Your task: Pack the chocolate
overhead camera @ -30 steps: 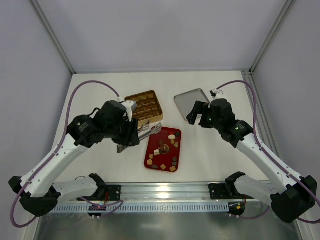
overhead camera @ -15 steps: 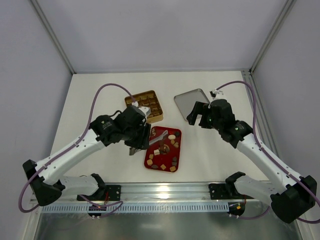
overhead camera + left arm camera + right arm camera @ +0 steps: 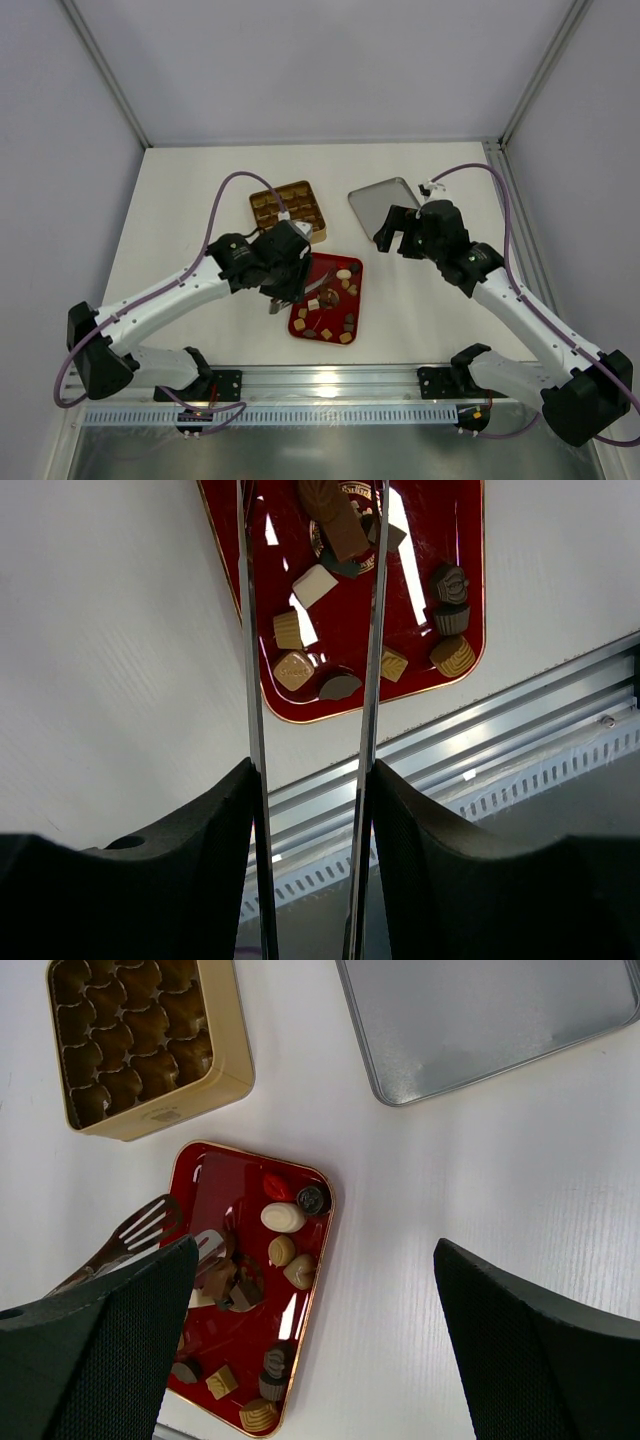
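While tongs point(image 3: 250, 680) straddle chocolate point(image 3: 335, 525), red tray point(image 3: 462, 520) rim near rail point(image 3: 480, 742).

Left wrist view: the tongs point(image 3: 250, 680) ran off the top edge, tips unseen; the red tray point(image 3: 415, 645) was cropped there too. Right wrist view: silver lid point(image 3: 480, 1020) and gold box point(image 3: 230, 1060) were cut by the frame. Top view: the chocolate point(image 3: 343, 273) was too small for shapes to be told.

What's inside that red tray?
Loose chocolates, dark, tan and cream, scattered across the red tray. The metal tongs reach over part of it and hide whatever lies beneath them.
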Robot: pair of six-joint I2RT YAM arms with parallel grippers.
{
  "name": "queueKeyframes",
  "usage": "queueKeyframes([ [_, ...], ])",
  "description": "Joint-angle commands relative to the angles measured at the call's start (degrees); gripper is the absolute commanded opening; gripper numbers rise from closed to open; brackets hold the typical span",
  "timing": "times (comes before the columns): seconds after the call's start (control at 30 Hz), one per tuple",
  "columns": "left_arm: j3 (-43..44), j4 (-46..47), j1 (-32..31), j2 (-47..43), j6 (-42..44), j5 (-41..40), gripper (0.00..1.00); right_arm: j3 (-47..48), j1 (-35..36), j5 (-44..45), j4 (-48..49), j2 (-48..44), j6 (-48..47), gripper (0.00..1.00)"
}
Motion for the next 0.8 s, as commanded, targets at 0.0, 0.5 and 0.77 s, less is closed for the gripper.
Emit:
queueKeyframes([
  [0.0,-0.7,3.37,-0.75,-0.04,-1.12,-1.37,0.48,-0.19,0.13,-0.21,2.16,-1.72,-0.8,1.0],
  [0.5,-3.42,5.39,-1.63,1.11,-1.65,-2.6,0.46,-1.24,0.13,-0.29,2.34,-2.07,-0.45,1.0],
  [0.77,-3.86,5.22,-2.07,1.19,-1.91,-2.69,0.42,-1.33,0.13,-0.73,2.78,-1.63,-0.36,1.0],
])
